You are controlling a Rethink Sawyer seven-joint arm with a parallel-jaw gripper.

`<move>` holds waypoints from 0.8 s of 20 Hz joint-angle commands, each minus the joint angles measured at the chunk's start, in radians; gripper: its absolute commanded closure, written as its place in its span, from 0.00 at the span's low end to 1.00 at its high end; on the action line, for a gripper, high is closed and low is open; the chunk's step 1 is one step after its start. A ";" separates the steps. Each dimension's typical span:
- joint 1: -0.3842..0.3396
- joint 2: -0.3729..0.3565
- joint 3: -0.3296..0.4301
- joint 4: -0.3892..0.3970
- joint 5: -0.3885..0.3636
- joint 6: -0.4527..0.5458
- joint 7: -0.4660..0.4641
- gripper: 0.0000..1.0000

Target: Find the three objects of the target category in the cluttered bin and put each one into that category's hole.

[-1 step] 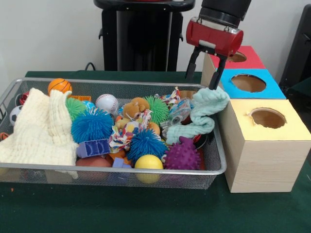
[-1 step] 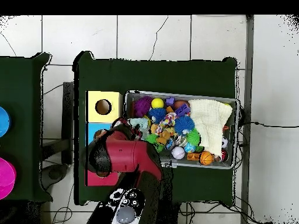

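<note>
The red-and-black gripper pinches the top of a pale mint-green cloth. The cloth drapes over the wire mesh bin's rim, beside the yellow-topped wooden box.

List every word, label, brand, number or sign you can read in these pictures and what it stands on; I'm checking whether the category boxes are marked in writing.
None can be read in either view.
The yellow box, blue box and red box show only coloured tops with holes, no lettering.
The gripper housing shows no legible brand.
The wire bin carries no label; any print on the toys is too small to read.
</note>
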 commanded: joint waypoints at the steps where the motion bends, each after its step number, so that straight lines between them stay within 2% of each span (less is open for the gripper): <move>1: 0.006 0.109 0.084 0.005 -0.045 -0.104 0.070 0.00; 11: 0.042 0.130 -0.011 0.002 -0.040 -0.126 0.053 0.00; 16: 0.024 0.132 -0.039 0.002 -0.068 -0.143 0.027 0.00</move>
